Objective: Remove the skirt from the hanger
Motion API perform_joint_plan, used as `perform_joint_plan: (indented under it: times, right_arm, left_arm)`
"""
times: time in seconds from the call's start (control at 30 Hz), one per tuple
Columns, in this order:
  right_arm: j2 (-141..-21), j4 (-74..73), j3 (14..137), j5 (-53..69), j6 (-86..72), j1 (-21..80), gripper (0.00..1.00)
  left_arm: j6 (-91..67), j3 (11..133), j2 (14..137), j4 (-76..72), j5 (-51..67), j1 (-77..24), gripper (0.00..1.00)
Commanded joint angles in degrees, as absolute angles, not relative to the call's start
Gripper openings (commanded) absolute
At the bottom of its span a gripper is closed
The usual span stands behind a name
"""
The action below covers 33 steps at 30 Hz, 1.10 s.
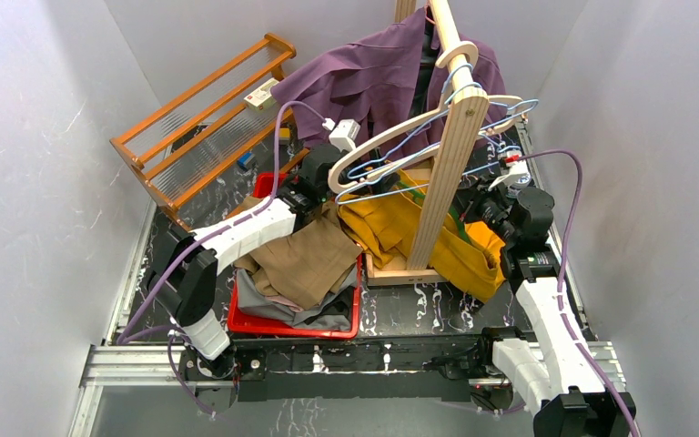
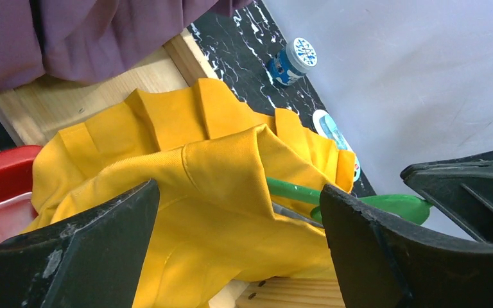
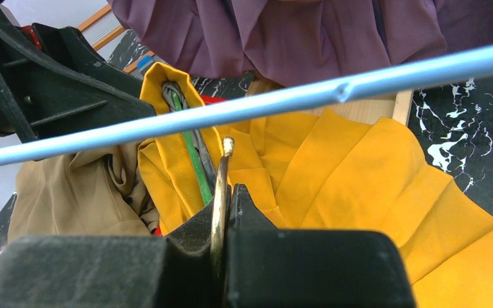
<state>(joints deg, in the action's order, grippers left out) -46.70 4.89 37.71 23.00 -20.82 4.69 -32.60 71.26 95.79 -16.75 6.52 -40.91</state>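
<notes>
A yellow skirt (image 1: 391, 228) lies bunched over the wooden rack base, still on a green hanger (image 2: 295, 191) whose bar pokes out of the cloth. In the right wrist view the green hanger (image 3: 196, 167) runs into the skirt's (image 3: 359, 173) waistband. My right gripper (image 3: 230, 192) is shut on the hanger's metal hook (image 3: 220, 186), which stands up between the jaws. My left gripper (image 2: 239, 192) is open, one finger on each side of a raised fold of the skirt (image 2: 218, 160), with gaps showing. In the top view the left gripper (image 1: 323, 187) is left of the skirt and the right gripper (image 1: 482, 205) is right of it.
A red bin (image 1: 264, 320) holding tan and grey clothes sits left of the skirt. The wooden rack post (image 1: 446, 173) rises through the middle, with a purple garment (image 1: 364, 77) and wooden and blue wire hangers (image 3: 295, 96) above. A wooden shoe rack (image 1: 200, 118) stands back left.
</notes>
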Motion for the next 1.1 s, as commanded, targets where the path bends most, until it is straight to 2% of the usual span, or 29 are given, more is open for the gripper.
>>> perform_joint_plan:
  times: [0.0, 0.03, 0.13, 0.2, 0.43, 0.47, 0.53, 0.57, 0.8, 1.07]
  right_arm:
    - [-45.4, 10.0, 39.6, 22.4, -19.2, 5.1, 0.0]
    - [-45.4, 10.0, 39.6, 22.3, -19.2, 5.2, 0.0]
    - [-45.4, 10.6, 39.4, 22.3, -19.7, 5.3, 0.0]
    - [-45.4, 10.5, 39.4, 22.3, -19.7, 5.5, 0.0]
    - [-45.0, 9.5, 39.4, 22.1, -18.9, 5.9, 0.0]
    - [-45.0, 9.4, 39.2, 22.0, -18.7, 5.9, 0.0]
    - [-44.9, 9.4, 39.0, 21.9, -18.4, 6.0, 0.0]
    - [-44.9, 9.4, 39.0, 21.9, -18.3, 6.0, 0.0]
    - [-45.5, 12.3, 38.1, 21.2, -19.0, 6.1, 0.0]
    - [-48.7, 23.4, 36.4, 20.1, -25.2, 6.9, 0.0]
  left_arm:
    - [-33.4, 68.8, 90.9, -23.5, 4.4, -41.8, 0.96]
    - [-33.2, 69.0, 90.6, -22.6, 3.0, -42.0, 0.94]
    - [-32.8, 72.3, 93.4, -17.7, 0.5, -42.2, 0.73]
    - [-33.3, 73.5, 95.0, -16.9, 0.0, -42.3, 0.55]
    - [-34.4, 74.6, 97.2, -18.3, -0.2, -42.4, 0.45]
    - [-34.0, 74.6, 97.1, -19.0, 0.3, -42.4, 0.38]
    - [-33.4, 75.2, 97.0, -20.8, 2.2, -42.4, 0.07]
    - [-33.3, 75.5, 96.9, -21.3, 3.7, -42.4, 0.0]
    - [-44.8, 72.9, 96.2, -37.3, 21.3, -44.0, 0.0]
    - [-55.1, 65.2, 93.2, -49.9, 23.8, -49.3, 0.0]
